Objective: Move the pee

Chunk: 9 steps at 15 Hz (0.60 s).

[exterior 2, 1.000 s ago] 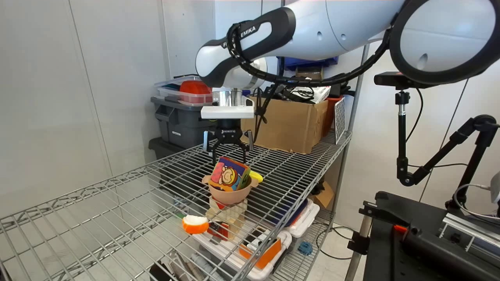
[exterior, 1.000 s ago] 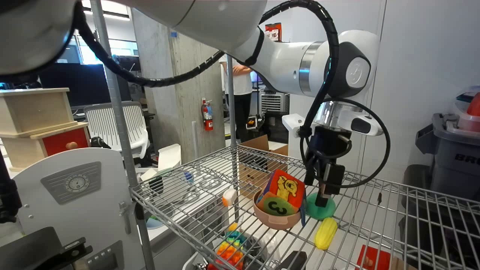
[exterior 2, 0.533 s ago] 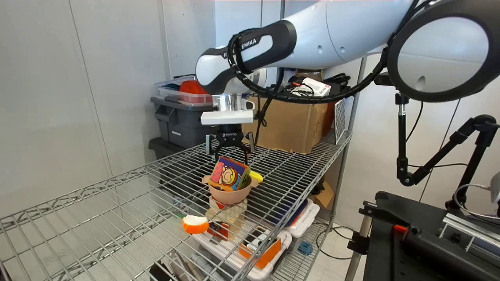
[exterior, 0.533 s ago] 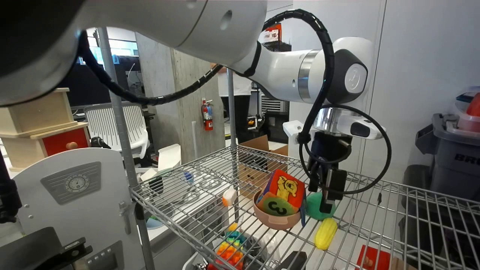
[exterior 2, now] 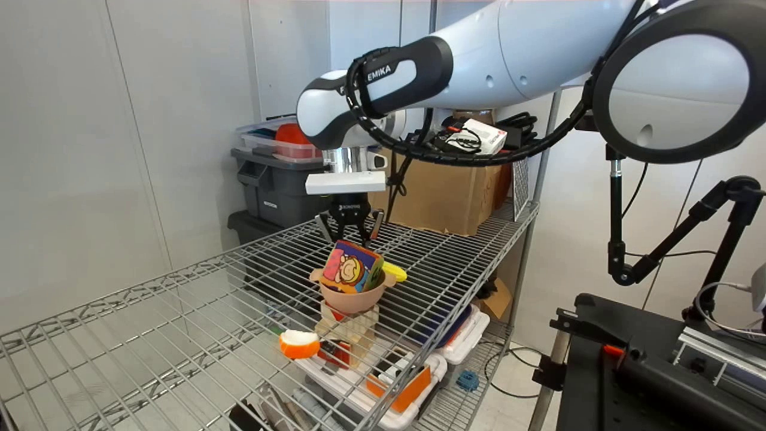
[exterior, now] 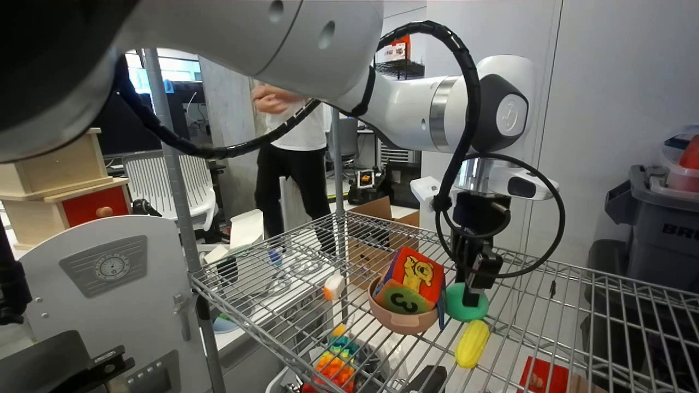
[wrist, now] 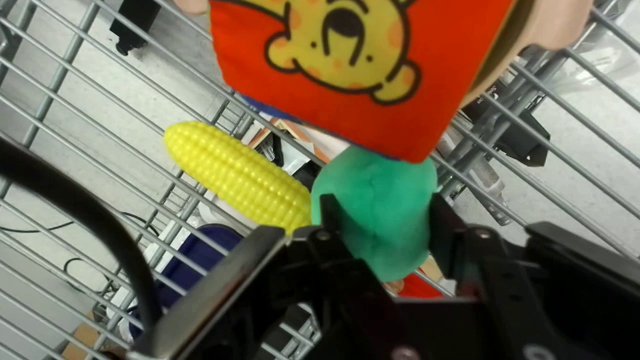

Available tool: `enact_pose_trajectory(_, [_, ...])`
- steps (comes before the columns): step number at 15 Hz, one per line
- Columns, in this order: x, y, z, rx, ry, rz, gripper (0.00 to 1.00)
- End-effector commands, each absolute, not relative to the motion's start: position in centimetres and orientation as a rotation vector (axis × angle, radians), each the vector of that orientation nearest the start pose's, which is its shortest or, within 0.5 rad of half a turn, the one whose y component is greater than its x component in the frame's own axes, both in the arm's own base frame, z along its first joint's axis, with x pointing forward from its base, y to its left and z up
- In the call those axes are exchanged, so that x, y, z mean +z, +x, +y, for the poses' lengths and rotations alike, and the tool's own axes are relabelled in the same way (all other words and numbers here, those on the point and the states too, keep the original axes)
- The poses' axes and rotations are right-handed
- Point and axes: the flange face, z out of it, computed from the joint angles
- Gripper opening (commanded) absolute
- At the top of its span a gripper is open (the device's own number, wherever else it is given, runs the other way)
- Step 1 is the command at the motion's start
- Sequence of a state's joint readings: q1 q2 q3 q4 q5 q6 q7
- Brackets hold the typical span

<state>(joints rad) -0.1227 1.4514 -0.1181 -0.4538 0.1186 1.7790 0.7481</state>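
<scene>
The pee [wrist: 377,225], a green rounded toy, lies between the fingertips of the hand [wrist: 383,202]. Hand state: closed against two sides of the pee, apparently gripping it. Change: over the last half second the fingers [wrist: 332,215] have drawn inward. This indicates that the grasp is probably made; lifting, carrying and release remain. The pee has not yet left the wires.

The yellow corn [exterior: 472,345], just beside the pee, has shifted slightly, probably nudged during closing. The tan bowl [exterior: 401,323] holds a tilted picture block [exterior: 418,273]; in the wrist view its corner overlaps the pee. Allow clearance here when lifting.

The worktop [exterior 2: 443,281] is an open wire shelf. A cardboard box [exterior 2: 443,197] stands at its far end. Room: grey bins [exterior 2: 275,191] stand by the wall [exterior 2: 119,149]; a person [exterior: 295,158] has crossed in front of a concrete column [exterior: 229,109].
</scene>
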Motion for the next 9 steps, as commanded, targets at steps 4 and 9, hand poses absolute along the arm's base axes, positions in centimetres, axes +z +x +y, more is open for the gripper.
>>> enact_pose_trajectory(4, [14.2, 78.8, -12.2, 0.070, -2.844, 1.404, 0.00])
enact_pose_trajectory(9, [18.1, 80.0, -12.3, -0.051, -2.826, 1.344, 0.04])
